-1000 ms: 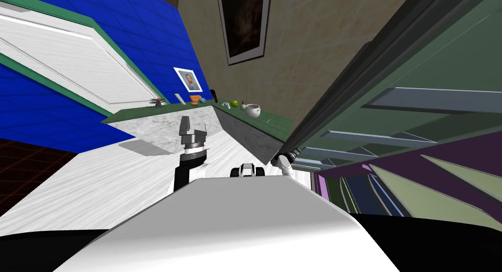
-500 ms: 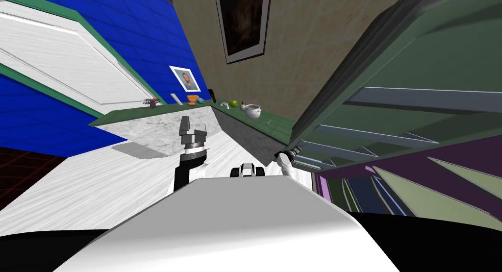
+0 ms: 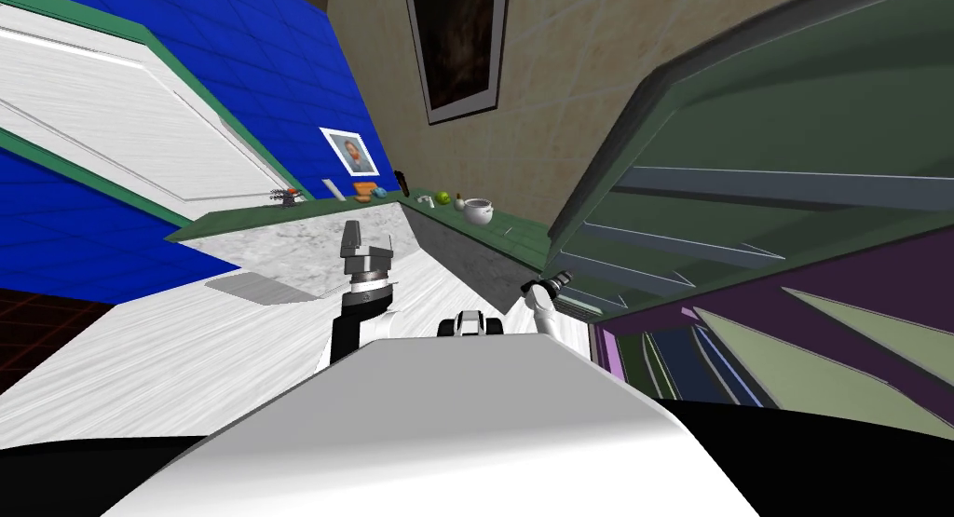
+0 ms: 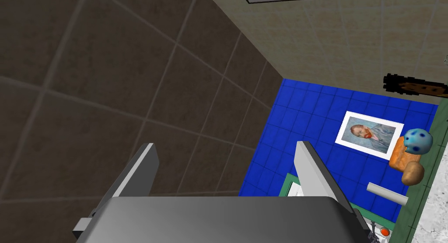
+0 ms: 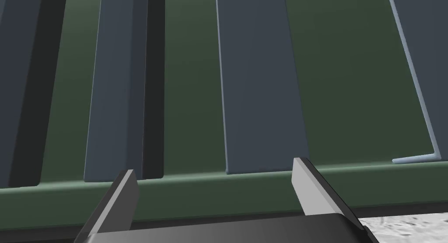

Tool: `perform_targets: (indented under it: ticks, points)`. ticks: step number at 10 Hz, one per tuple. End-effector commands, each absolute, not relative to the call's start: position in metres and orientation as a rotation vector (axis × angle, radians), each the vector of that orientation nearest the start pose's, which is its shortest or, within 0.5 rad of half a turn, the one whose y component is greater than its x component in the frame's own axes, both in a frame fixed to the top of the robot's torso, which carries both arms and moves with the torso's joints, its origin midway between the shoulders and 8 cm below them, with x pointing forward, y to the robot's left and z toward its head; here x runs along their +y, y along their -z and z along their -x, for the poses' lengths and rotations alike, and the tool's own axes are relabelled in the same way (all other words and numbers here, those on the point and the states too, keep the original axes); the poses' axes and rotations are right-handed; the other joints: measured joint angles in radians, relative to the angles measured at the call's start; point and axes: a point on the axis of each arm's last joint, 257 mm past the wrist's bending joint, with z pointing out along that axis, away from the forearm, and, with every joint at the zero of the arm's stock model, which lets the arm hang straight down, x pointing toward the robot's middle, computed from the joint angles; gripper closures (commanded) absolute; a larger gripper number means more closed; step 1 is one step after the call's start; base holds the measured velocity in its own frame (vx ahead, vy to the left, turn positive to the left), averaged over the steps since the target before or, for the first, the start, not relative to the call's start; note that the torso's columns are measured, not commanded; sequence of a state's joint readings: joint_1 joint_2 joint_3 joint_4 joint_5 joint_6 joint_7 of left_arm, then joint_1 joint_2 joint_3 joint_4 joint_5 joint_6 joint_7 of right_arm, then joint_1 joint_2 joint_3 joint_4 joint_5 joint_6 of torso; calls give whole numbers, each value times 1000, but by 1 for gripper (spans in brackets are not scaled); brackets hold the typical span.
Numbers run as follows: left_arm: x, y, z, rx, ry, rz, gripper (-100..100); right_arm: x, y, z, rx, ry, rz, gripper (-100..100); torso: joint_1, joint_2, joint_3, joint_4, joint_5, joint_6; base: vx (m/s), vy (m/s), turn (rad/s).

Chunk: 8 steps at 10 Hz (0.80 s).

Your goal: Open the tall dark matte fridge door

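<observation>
Fridge door (image 3: 745, 120) is standing swung out from the cabinet, and I'm looking at its inner face: dark green, crossed by grey-blue rails. Beside the door, on its hinge side, the fridge interior (image 3: 838, 297) shows purple walls and pale green shelves. My right tool (image 5: 214, 167) is right up at the door's free edge, fingers spread about a third of the wrist view apart and gripping nothing. A green lip of the door runs across just past both fingertips, though I cannot tell whether either blade touches it. My left tool (image 4: 226, 144) is held up well away from the door, out over the white floor (image 3: 186, 353), and its fingers are just as wide apart with nothing between them. Beyond the door's free edge, the surface (image 3: 307, 237) with its green top and marble sides runs along the walls. It carries a white pot (image 3: 480, 210) and a green apple (image 3: 445, 197) on the stretch nearer the door. A small portrait (image 3: 352, 152) hangs on the blue tiles farther from the door.
</observation>
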<state>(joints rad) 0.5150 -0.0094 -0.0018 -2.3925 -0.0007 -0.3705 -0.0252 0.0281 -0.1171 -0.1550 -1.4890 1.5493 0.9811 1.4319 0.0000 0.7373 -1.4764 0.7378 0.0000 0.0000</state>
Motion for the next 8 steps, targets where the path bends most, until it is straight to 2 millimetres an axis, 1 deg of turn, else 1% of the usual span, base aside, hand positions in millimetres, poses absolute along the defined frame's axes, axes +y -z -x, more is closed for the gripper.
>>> perform_targets:
  ticks: [1, 2, 3, 8]
  points:
    - [280, -45, -341, 630, 1268, 679, 0, -534, 223, -389, 1943, 2007, 420, -100, 0, 1, 0, 0, 0, 0, -34, 1, -26]
    - [280, -45, -341, 630, 1268, 679, 0, -534, 228, -385, 1945, 2007, 414, -100, 0, 1, 1, 0, 0, 0, -15, 1, -4]
    - [280, -45, -341, 630, 1268, 679, 0, -534, 227, -385, 1945, 2009, 418, 0, 0, 0, 0, 0, 0, 0, 0, 0, 0]
    - [280, -45, -341, 630, 1268, 679, 0, -534, 227, -385, 1945, 2008, 418, 0, 0, 1, 0, 0, 0, 0, 0, 0, 0]
